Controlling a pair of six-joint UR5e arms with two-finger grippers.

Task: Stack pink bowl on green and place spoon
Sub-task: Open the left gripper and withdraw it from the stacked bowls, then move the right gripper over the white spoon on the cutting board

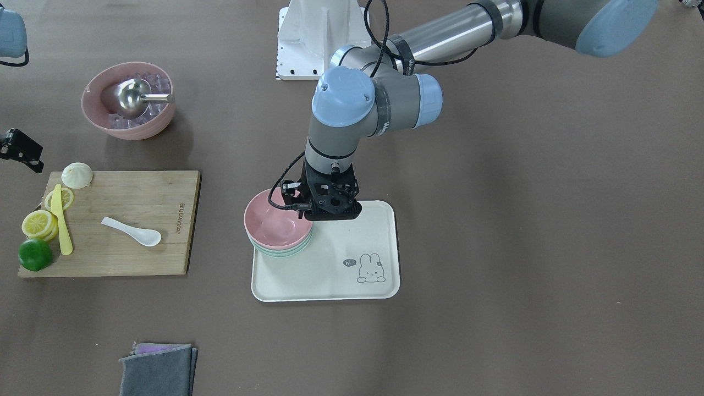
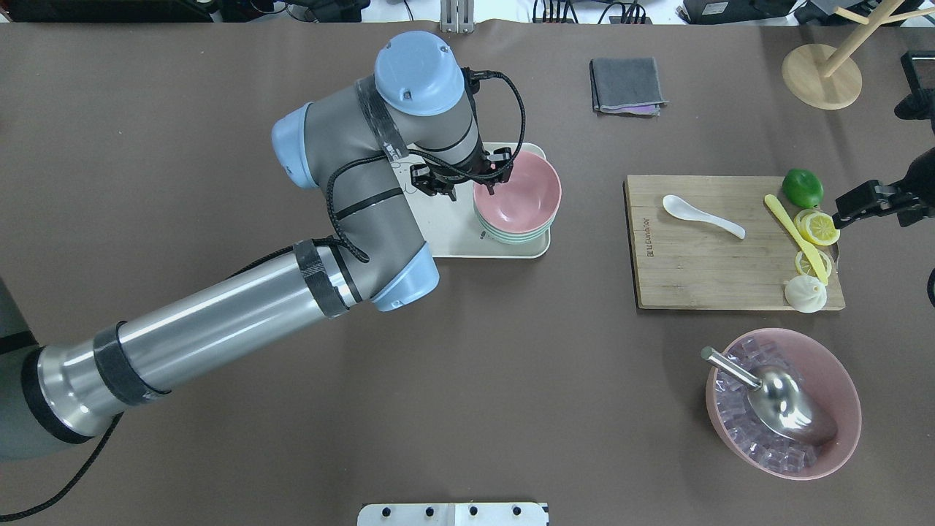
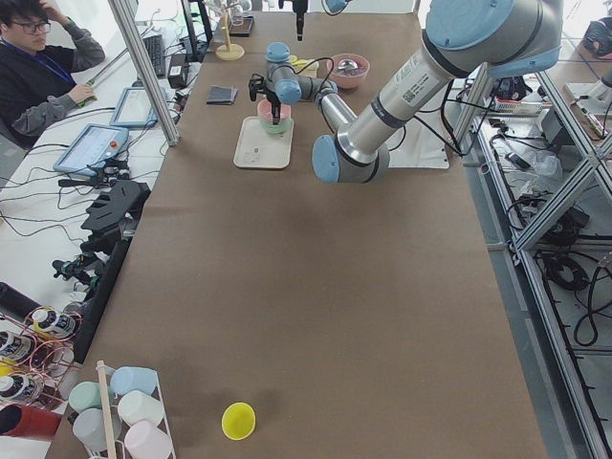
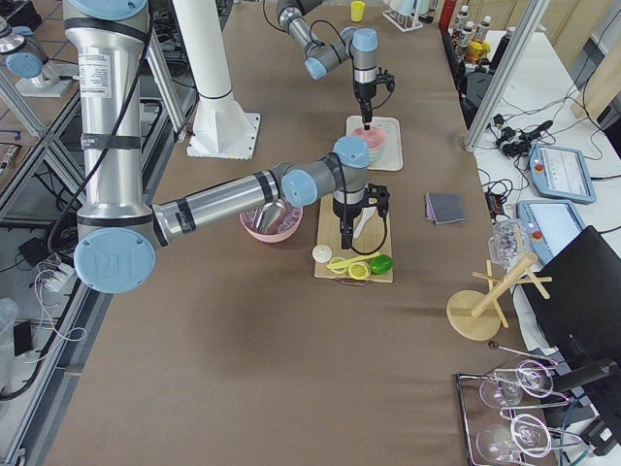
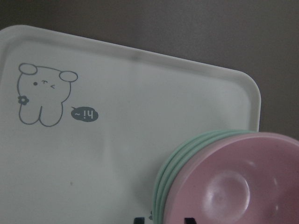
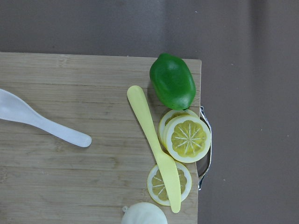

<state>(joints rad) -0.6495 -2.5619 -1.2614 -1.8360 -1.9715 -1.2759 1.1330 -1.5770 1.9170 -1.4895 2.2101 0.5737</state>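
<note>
Straddling the round rim of the matte pink bowl [image 2: 518,191], left fingers [image 5: 188,220] stand apart — right fingers [image 2: 847,208] unreadable.

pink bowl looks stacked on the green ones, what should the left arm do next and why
Probably lift the left end effector straight up, clear of the pink bowl. The bowl sits nested level on the green bowls on the tray, and the end effector straddles its rim, so a sideways exit could drag it. The spoon lies untouched on the cutting board.

Matte pink bowl [image 1: 272,223] — glossy spoon [image 1: 138,232]
</note>
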